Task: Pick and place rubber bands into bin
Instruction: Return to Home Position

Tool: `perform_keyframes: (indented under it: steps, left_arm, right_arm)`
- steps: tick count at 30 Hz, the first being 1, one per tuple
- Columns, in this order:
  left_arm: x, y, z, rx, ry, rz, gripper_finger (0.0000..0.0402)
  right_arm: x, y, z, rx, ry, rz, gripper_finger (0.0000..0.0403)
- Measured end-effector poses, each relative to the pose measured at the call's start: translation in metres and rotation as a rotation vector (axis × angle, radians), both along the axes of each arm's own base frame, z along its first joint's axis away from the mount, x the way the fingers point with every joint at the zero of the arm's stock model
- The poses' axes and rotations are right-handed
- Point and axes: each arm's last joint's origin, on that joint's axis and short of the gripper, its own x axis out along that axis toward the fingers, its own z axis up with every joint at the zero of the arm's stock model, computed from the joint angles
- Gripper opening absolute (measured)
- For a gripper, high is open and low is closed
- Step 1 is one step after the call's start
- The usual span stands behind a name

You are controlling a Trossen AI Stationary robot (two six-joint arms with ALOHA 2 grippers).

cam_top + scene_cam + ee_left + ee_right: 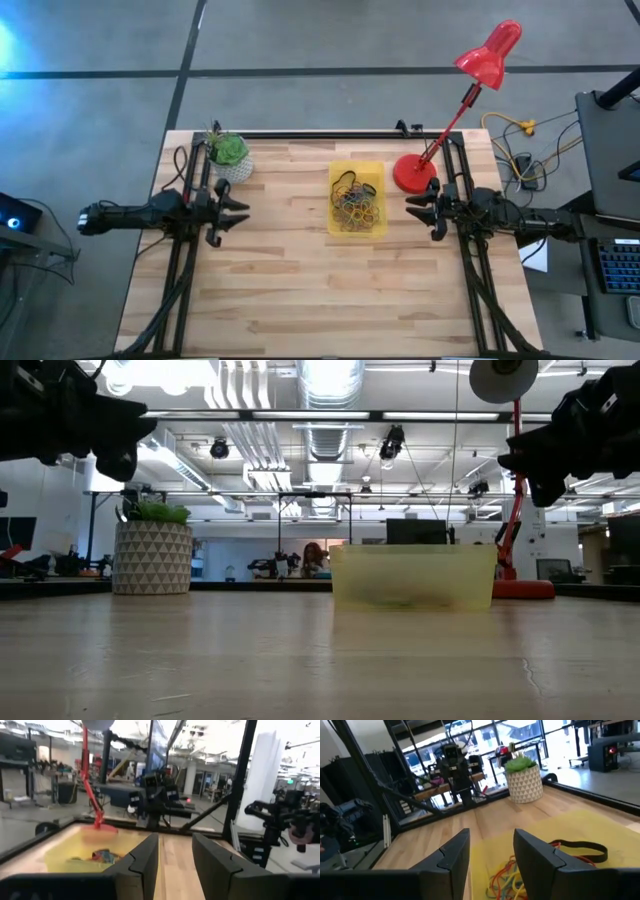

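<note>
The left gripper [240, 214] and the right gripper [414, 208] are both open and hold nothing. From above, they sit at the two sides of the worktop [300, 300], and the bin [357, 166] is between them with the rubber bands [357, 208] heaped inside (lots of colours). From low down, the bin stands on the worktop, with the grippers up high. Each wrist view looks through its open gripper at the bin.

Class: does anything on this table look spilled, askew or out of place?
Nothing stands out. The thin coloured rubber bands lie inside the shallow translucent yellow plastic bin; none shows on the wooden table.
</note>
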Motion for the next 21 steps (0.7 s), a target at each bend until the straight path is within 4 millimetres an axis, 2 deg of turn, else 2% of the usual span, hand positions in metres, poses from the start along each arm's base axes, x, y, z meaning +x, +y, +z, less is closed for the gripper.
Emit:
perform_keyframes:
  steps: [21]
  left_arm:
    - [0.0035, -0.0002, -0.0066, -0.008, 0.076, -0.004, 0.0104]
  right_arm:
    - [0.0051, 0.0005, -0.0066, -0.002, 0.084, 0.016, 0.0135]
